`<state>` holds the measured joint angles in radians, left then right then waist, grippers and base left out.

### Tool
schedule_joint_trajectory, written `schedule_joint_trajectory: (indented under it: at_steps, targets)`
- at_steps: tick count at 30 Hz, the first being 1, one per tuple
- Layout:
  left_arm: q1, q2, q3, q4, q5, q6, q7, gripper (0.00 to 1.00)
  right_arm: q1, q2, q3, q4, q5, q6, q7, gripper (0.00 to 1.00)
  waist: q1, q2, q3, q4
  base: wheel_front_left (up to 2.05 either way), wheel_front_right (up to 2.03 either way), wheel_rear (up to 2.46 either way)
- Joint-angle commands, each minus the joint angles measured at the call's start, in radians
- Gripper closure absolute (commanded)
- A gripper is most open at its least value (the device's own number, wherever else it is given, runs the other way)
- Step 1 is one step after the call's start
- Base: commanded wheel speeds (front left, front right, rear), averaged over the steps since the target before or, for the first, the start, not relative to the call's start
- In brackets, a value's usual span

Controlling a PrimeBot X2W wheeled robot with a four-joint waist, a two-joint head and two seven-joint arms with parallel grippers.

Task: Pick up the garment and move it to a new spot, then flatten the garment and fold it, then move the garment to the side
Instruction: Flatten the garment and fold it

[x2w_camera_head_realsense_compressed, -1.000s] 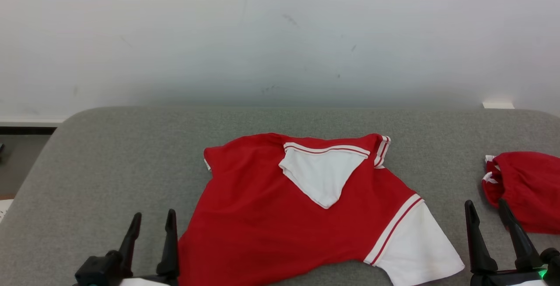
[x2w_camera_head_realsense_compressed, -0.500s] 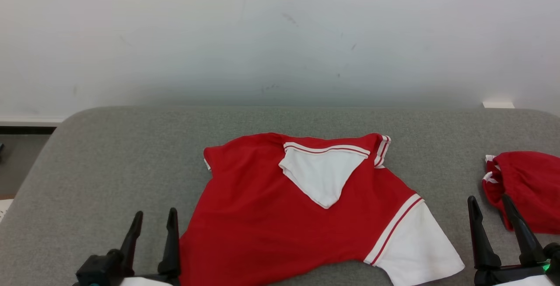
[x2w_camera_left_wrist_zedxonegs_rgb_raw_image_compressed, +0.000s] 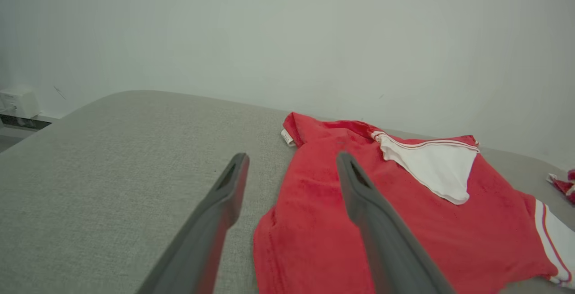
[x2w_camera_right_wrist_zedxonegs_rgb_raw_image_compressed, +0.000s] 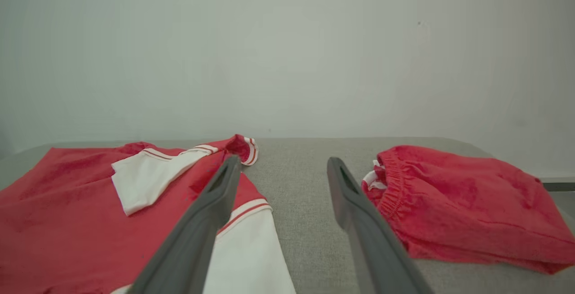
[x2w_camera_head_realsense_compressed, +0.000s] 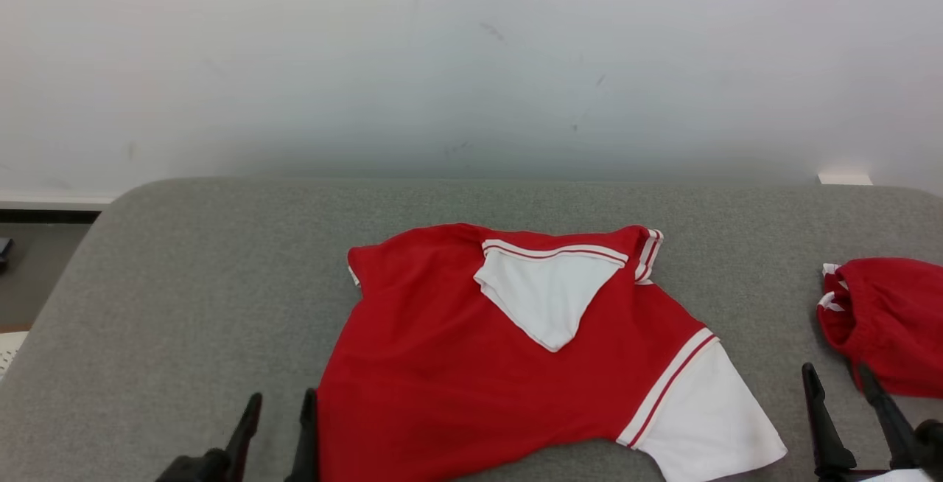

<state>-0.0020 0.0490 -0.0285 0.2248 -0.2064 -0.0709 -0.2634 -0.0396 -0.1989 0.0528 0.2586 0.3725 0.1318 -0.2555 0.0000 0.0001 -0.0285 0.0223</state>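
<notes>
The left hand (x2w_camera_head_realsense_compressed: 282, 396) is held at the lower left of the head view, its two dark fingers (x2w_camera_left_wrist_zedxonegs_rgb_raw_image_compressed: 211, 226) spread wide and pointed up. The right hand (x2w_camera_head_realsense_compressed: 836, 369) is held likewise at the lower right, equally spread and empty.

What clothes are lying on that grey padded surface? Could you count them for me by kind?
Red and white shirt, spread out: 1
Red shorts, bunched up, elastic waistband showing: 1
Total: 2
</notes>
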Motion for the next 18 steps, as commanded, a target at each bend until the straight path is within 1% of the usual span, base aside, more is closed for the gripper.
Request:
schedule_joint_trajectory:
  at_steps: [1, 2, 4, 7, 11, 15, 18]
  targets:
    - [0.018, 0.004, -0.009, 0.022, 0.006, -0.006, -0.001, 0.0, -0.023, -0.01, -0.011, 0.055, 0.024, -0.003, 0.042, 0.0, 0.0, -0.0001, 0.003, 0.004, 0.0, 0.0, 0.0]
    - [0.021, 0.004, -0.015, 0.036, 0.008, -0.009, -0.001, 0.0, -0.03, -0.014, -0.004, 0.081, 0.021, -0.002, 0.064, 0.0, 0.0, -0.0001, 0.006, 0.005, 0.0, 0.0, 0.0]
    - [0.024, 0.004, -0.031, 0.069, -0.001, -0.013, -0.001, 0.0, -0.052, 0.002, -0.015, 0.14, 0.044, -0.003, 0.119, 0.0, 0.0, -0.0001, 0.012, 0.011, 0.0, 0.0, 0.0]
    - [0.012, 0.004, -0.064, 0.135, -0.019, -0.023, 0.008, 0.0, -0.088, 0.009, -0.01, 0.22, 0.059, -0.002, 0.205, 0.0, 0.0, -0.0001, 0.024, 0.021, 0.0, 0.0, 0.0]
    - [-0.023, 0.004, -0.098, 0.186, -0.039, -0.039, 0.047, 0.0, -0.147, 0.008, 0.01, 0.324, 0.104, -0.003, 0.333, 0.0, 0.0, -0.0001, 0.051, 0.035, 0.0, 0.0, 0.0]
    - [-0.035, 0.014, -0.118, 0.225, -0.061, -0.046, 0.1, 0.0, -0.195, 0.008, 0.031, 0.401, 0.152, -0.002, 0.424, 0.0, 0.0, -0.0001, 0.068, 0.051, 0.0, 0.0, 0.0]
    - [-0.042, 0.021, -0.134, 0.251, -0.073, -0.05, 0.141, 0.0, -0.208, 0.009, 0.068, 0.432, 0.185, -0.002, 0.482, 0.0, 0.0, -0.0001, 0.075, 0.06, 0.0, 0.0, 0.0]
